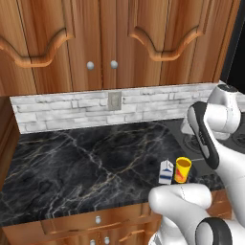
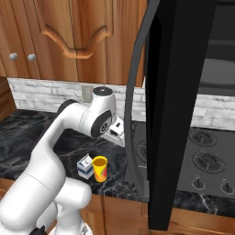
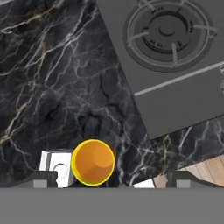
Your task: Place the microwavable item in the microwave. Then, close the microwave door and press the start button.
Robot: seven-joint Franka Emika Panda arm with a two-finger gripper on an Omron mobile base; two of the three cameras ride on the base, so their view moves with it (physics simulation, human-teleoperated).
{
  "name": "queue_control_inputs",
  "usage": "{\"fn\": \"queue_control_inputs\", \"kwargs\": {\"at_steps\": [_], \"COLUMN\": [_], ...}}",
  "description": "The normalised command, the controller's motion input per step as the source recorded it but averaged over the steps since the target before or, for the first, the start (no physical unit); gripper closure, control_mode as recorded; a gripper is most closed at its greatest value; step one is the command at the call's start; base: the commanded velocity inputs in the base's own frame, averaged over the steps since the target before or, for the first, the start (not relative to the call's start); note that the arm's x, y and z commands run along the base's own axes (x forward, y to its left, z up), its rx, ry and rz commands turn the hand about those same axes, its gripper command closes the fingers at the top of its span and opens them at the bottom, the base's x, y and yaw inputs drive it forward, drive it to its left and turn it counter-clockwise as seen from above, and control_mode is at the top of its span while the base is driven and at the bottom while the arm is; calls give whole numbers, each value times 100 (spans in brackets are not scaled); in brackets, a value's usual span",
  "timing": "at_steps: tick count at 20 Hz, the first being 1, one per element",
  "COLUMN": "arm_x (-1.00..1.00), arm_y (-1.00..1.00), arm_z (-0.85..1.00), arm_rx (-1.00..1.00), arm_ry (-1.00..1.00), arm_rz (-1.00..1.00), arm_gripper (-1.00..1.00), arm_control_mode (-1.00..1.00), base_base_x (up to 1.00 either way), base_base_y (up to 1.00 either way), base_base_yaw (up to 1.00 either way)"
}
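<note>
Wood cabinets [image 1: 95, 38] above, white brick backsplash [image 1: 72, 112], black marble counter [image 1: 72, 167], stovetop [image 3: 175, 65] ahead of jaws.

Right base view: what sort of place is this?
A rendered home kitchen: wooden cabinets over a black marble counter, a gas stovetop, and an open microwave door above it.

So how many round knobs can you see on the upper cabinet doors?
2. In the left base view they sit side by side where the two middle doors meet: the left knob and the right knob. The right base view shows them at upper left. Others may lie out of frame.
</note>
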Motion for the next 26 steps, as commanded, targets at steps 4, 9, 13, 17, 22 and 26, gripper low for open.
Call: {"fn": "queue_control_inputs", "kwargs": {"at_steps": [4,9,13,17,22,26], "arm_x": [5,0,-8,-16,0,0], "arm_y": [-2,1,4,6,0,0], "arm_z": [-44,-51,-26,-18,-13,-3], "arm_rx": [0,0,0,0,0,0], "arm_ry": [14,12,1,0,3,7], "arm_rz": [-13,-5,0,0,0,0], "arm_gripper": [-100,-100,-100,-100,-100,-100], "arm_control_mode": [-100,-100,-100,-100,-100,-100], "base_base_x": [0,0,0,0,0,0], "base_base_y": [0,0,0,0,0,0], "base_base_yaw": [0,0,0,0,0,0]}}
